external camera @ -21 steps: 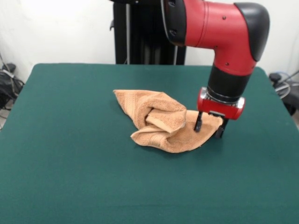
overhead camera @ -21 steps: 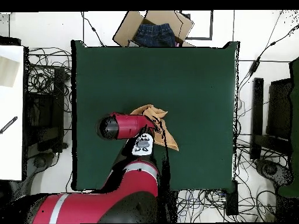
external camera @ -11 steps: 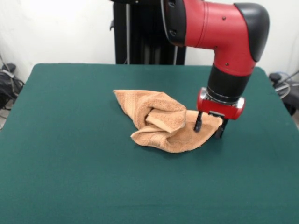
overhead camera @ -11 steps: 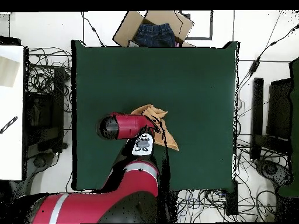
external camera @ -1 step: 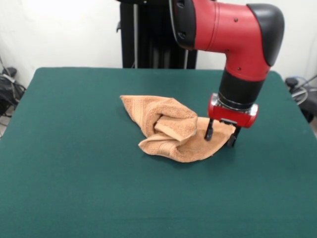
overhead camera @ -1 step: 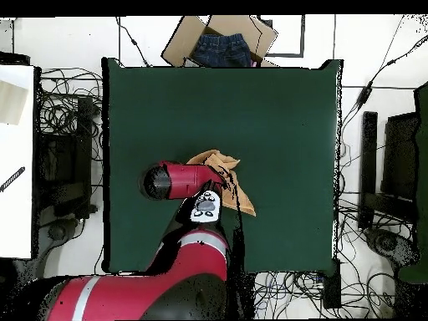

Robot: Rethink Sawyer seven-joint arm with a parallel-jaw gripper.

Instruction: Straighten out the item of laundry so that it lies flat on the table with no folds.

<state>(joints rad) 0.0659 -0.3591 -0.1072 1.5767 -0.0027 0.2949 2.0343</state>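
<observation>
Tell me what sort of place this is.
Probably a robotics lab or test cell, not a home. A red robot arm works on a towel on a green felt table, with tangled cables on the floor and a cardboard box of clothes behind.

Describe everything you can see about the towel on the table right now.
The towel is light orange-tan terry cloth with woven bands near its edges. It lies crumpled near the middle of the green table, one flap folded over into a raised hump. The open claw straddles its right corner, one finger on the cloth, the other just past the edge.
</observation>
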